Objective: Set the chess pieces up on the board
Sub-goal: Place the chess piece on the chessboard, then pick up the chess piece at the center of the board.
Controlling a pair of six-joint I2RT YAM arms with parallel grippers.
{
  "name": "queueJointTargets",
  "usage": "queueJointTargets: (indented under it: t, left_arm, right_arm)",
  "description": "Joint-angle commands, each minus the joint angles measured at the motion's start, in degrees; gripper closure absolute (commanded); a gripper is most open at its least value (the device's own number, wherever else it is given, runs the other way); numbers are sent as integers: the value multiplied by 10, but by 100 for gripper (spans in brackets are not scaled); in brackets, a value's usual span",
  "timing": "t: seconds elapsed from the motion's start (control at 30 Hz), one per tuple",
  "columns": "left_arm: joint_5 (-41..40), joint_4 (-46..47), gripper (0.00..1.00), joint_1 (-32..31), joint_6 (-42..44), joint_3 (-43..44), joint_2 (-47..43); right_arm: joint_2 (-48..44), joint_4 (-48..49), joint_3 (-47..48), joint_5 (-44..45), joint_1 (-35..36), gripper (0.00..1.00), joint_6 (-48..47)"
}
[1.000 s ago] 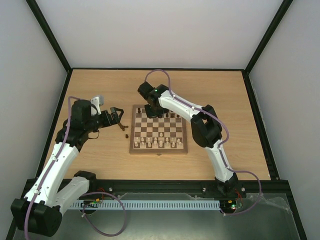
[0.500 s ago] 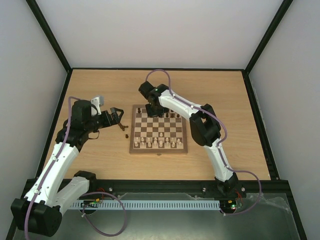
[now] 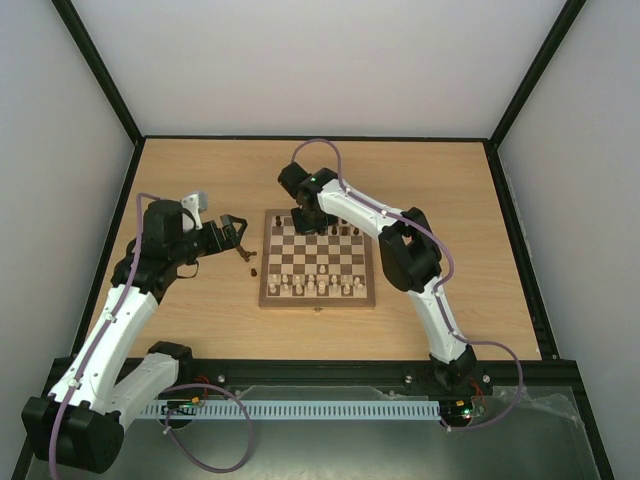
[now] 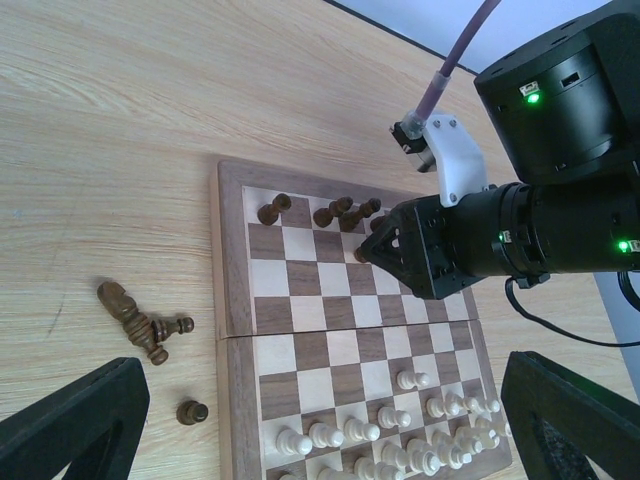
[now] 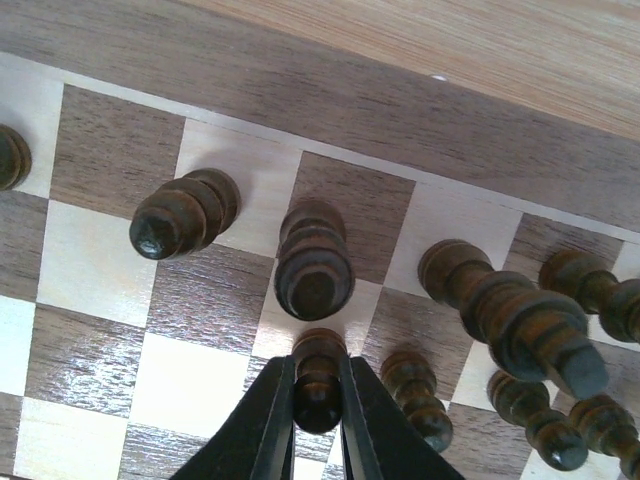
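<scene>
Almost nothing has moved since a second ago: the right gripper has slid a tiny bit to the right, and all the rest looks the same.

The right gripper [image 5: 318, 368] is down over the far side of the board [image 3: 265, 280]. Its two fingers are squeezed tight on a little dark pawn [image 5: 318, 395], one finger on each side. The pawn points straight up and looks to be over the second row from the far edge (I cannot tell if its foot is on the square or just above it). Right behind it, in the back row, stands a taller piece [image 5: 313, 262]. More dark pieces [image 5: 520, 320] stand close by on both sides.

The left gripper [image 3: 240, 237] is wide open and holds nothing. It hangs over the table [image 3: 200, 180], just left of the board. A few loose pieces [image 4: 140, 320] lie on their sides in a small heap on the table, near the board's left edge. A lone pawn [image 4: 192, 411] sits by itself close to them. Pale pieces [image 3: 318, 288] stand at the near side of the board.
</scene>
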Motion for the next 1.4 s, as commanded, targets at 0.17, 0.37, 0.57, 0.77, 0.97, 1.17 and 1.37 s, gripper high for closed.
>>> queueJointTargets:
  t: [0.17,0.37,0.57,0.77,0.97,1.17,1.37]
  left_arm:
    - [-3,5,0,3,-1,-2,0]
    - [-4,5,0,4,-2,-1,2]
    - [-8,6,1,3,-2,1,12]
    - [-21,0,0,3,-5,11,33]
    - [-42,0,0,3,-16,7,55]
    - [-67,-7,0,-23,-40,0,74]
    - [-163,-59,1,-109,-67,16,113]
  right_arm:
    - [17,-13,14,-10,-2,81,-11]
    - [2,-12,12,-11,-2,71,-13]
    - [-41,-8,-3,-31,2,69,-17]
    - [-142,11,-40,-46,27,62,-19]
    - [-270,42,-139,-59,50,59,-13]
    - [-389,84,-287,-78,50,56,-11]
    - [-460,115,-384,-82,51,55,-18]
